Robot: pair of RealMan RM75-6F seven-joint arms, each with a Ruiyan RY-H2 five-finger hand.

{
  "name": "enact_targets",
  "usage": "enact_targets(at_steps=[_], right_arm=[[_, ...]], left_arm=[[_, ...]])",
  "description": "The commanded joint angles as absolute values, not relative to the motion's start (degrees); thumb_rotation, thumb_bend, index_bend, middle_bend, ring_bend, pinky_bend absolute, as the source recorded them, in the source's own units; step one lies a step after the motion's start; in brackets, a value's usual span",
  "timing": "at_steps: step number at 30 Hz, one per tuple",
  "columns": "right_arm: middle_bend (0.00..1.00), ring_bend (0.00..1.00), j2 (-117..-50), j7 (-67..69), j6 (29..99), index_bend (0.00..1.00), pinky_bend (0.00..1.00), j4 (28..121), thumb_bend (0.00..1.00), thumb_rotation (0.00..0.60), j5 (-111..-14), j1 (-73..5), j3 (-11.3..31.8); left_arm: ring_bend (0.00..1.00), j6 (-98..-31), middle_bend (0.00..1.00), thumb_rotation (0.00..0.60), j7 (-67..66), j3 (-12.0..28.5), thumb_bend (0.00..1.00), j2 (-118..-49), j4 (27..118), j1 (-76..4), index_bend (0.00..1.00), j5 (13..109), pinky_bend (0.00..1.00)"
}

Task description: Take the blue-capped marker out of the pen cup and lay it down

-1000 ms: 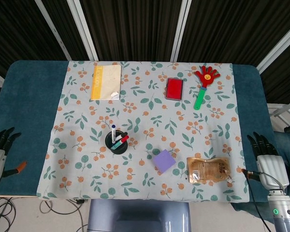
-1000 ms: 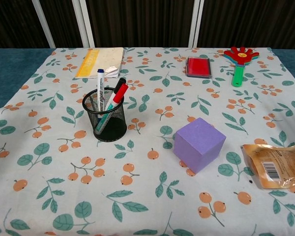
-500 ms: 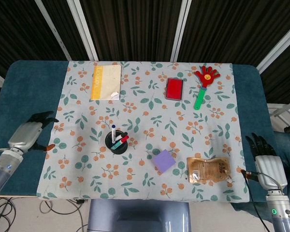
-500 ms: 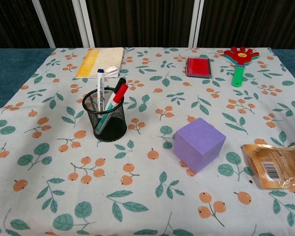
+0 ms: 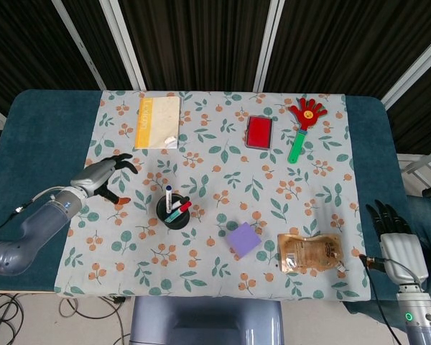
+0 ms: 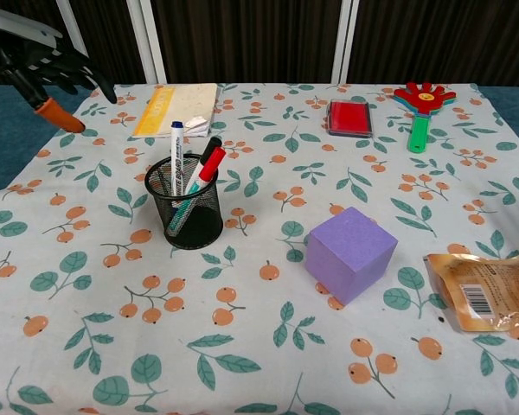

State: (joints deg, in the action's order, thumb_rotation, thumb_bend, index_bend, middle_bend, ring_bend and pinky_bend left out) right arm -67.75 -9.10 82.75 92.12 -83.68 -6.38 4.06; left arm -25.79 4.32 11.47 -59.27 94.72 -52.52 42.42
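A black mesh pen cup (image 5: pixel 174 213) (image 6: pixel 188 213) stands on the flowered cloth, left of centre. The blue-capped white marker (image 5: pixel 169 197) (image 6: pixel 176 152) sticks upright out of it beside a red-capped and a black-capped marker. My left hand (image 5: pixel 105 176) (image 6: pixel 43 65) hovers to the left of the cup with fingers spread and nothing in it, well apart from the markers. My right hand (image 5: pixel 393 235) hovers off the cloth at the table's right edge, fingers extended and empty; the chest view does not show it.
A purple cube (image 5: pixel 243 239) (image 6: pixel 350 253) and a tan pouch (image 5: pixel 310 252) (image 6: pixel 486 290) lie right of the cup. At the back are a yellow notebook (image 5: pixel 157 122), a red stamp pad (image 5: pixel 259 132) and a red hand-shaped clapper (image 5: pixel 304 121). Blue table cover (image 5: pixel 39 136) borders the cloth.
My left hand has swung in from the table's left edge over the cloth toward the pen cup and now shows in the chest view. The right hand has barely moved.
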Motion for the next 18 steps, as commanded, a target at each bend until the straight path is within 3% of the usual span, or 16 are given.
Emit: enact_targets(at_steps=[1,18], right_arm=[[0.0,0.03,-67.71,-9.0,82.75,0.07,0.19,92.03,0.05,0.6,-83.66,-6.33,4.02],[0.0,0.03,-67.59,-8.28,82.64,0.07,0.19,91.53,0.05,0.6,-83.7,-6.18,3.9]], left_arm=[[0.0,-26.44,0.03,0.6,3.61,10.02,0.21,-61.99,93.64,-55.89,0.3,37.99,0.0],[0.0,-30.29,0.04,0.6,1.52,6.48,0.27,-66.57,92.89,-62.08,0.36,29.98,0.0]])
